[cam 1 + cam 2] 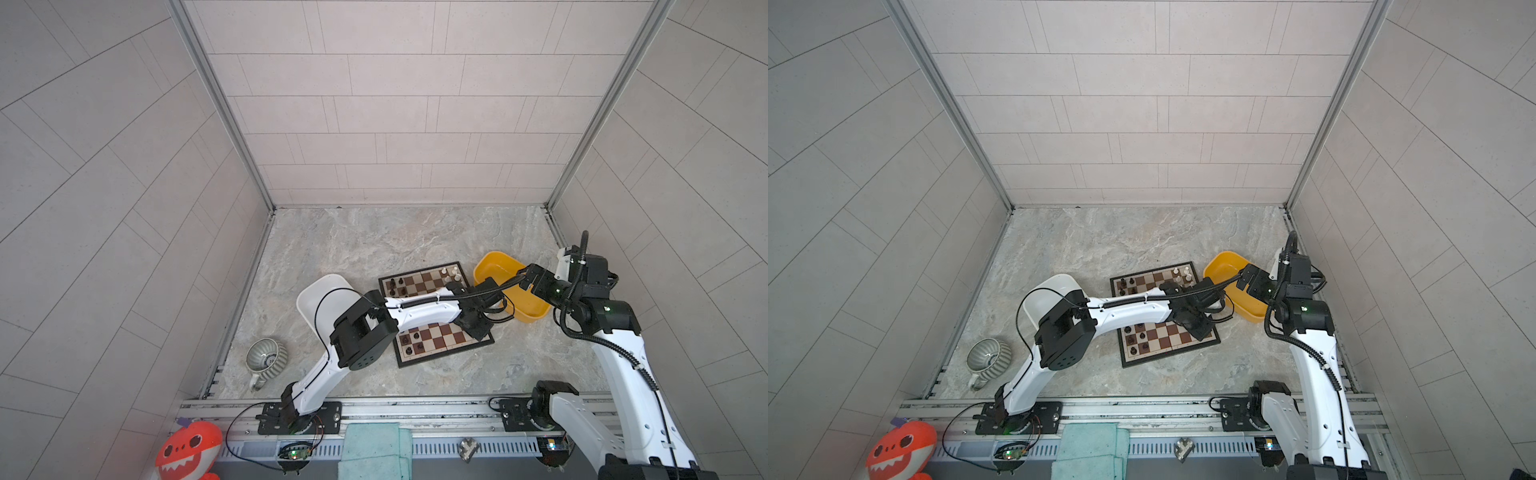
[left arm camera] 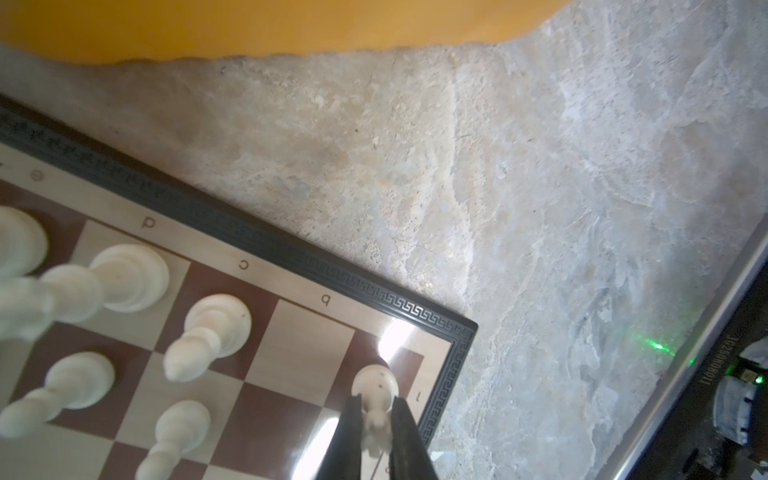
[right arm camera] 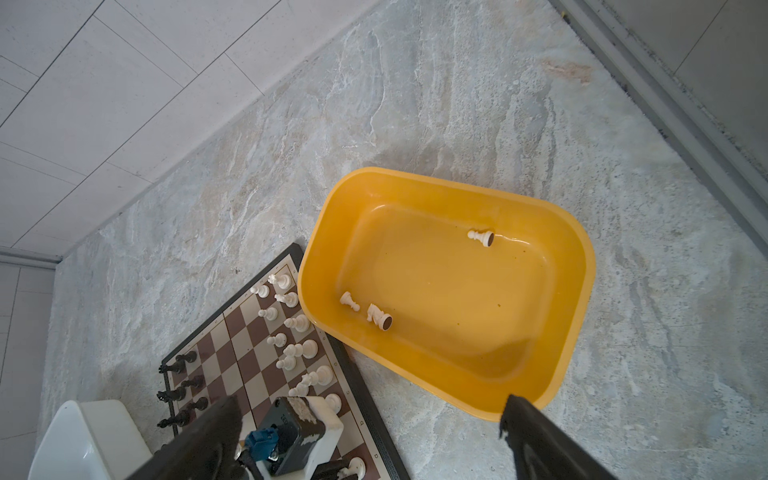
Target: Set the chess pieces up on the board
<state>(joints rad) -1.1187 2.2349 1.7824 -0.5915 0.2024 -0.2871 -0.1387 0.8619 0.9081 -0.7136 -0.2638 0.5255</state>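
Note:
The board (image 1: 441, 340) lies mid-table, partly under my left arm, and shows in both top views (image 1: 1167, 338). My left gripper (image 2: 376, 409) is shut on a white chess piece (image 2: 375, 380) that stands upright on the dark corner square by the board's rim (image 2: 291, 257). Several white pieces (image 2: 216, 320) stand on the squares beside it. Black pieces (image 1: 397, 284) stand along the board's left side. My right gripper (image 3: 370, 419) hangs open over the right rim of the yellow tub (image 3: 415, 176). In that tub lie three white pieces (image 3: 379, 316).
A white tub (image 1: 316, 291) sits left of the board, partly under my left arm. A ribbed mug (image 1: 266, 357) lies at the front left. A teal cloth (image 1: 374, 449) and an orange plush toy (image 1: 189, 449) are beyond the front rail.

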